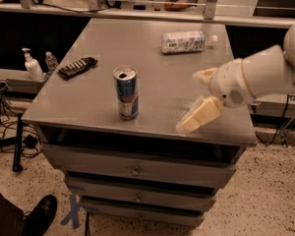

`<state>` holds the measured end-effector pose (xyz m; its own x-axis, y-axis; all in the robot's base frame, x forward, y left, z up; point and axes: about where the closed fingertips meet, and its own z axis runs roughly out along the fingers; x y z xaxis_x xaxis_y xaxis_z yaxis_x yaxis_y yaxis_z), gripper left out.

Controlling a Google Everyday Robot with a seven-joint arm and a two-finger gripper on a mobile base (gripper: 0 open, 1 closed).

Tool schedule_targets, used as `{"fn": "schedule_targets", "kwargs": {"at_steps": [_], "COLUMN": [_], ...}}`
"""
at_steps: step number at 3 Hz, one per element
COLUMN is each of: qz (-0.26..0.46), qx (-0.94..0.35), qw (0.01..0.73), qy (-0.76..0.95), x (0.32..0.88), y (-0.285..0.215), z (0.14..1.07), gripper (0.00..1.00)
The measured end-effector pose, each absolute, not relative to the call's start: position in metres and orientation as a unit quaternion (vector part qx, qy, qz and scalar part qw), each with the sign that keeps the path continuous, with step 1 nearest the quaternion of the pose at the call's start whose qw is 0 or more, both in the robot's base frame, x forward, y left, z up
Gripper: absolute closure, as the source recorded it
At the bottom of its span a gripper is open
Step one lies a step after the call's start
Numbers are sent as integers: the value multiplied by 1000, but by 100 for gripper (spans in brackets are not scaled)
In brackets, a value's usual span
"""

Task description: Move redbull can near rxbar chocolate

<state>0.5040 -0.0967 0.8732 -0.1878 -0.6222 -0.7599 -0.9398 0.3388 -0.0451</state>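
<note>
Grey cabinet top (152,43) is carrying the redbull can (126,93) upright near its front, well apart from the rxbar chocolate (77,67) at left; I'm hovering my gripper (191,101), spread and empty, right of the can.

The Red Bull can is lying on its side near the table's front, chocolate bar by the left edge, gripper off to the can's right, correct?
Not quite. The camera view shows the redbull can standing upright, not on its side. The rest holds: it is near the front of the table, the rxbar chocolate by the left edge, the gripper to the can's right.
</note>
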Motion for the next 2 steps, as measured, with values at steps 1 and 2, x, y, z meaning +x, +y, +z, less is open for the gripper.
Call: {"fn": "schedule_targets", "kwargs": {"at_steps": [1, 2], "qz": [200, 200], "qx": [-548, -548], "qw": [335, 335], "qy": [740, 740], "x": [499, 499], "y": [-104, -104], "z": [874, 874], "gripper": [0, 0]}}
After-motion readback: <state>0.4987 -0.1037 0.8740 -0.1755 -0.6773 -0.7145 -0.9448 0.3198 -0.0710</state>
